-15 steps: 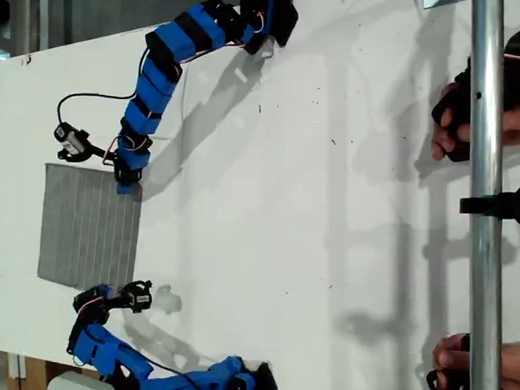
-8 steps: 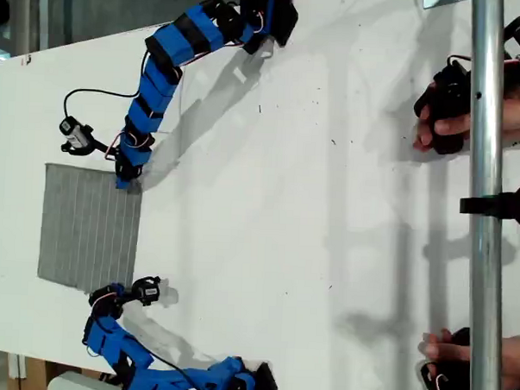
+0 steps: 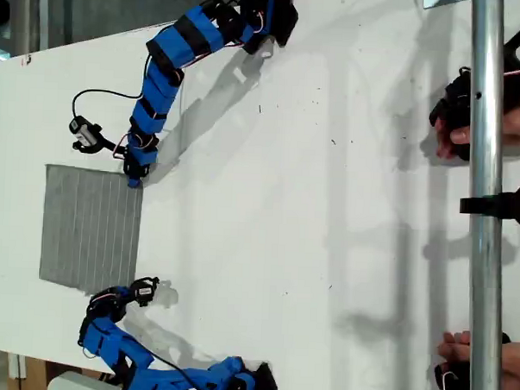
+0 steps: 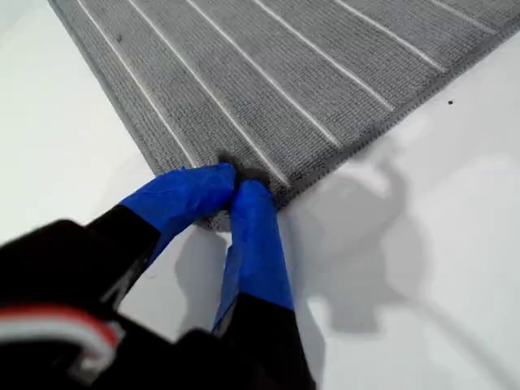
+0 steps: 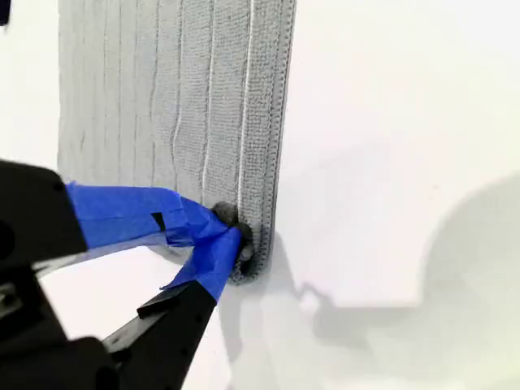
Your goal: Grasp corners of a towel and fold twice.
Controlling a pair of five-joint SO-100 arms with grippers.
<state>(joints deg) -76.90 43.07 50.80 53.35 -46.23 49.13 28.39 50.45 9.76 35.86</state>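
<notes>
Towel (image 3: pixel 91 229) flat on table (image 3: pixel 285 205); first tool (image 4: pixel 236 185) and second tool (image 5: pixel 231 236) each clenched on towel corner.

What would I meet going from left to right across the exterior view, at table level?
The towel with a blue gripper at each of its two right-hand corners → bare white table → the upright metal pole, with a person's hands behind it.
</notes>
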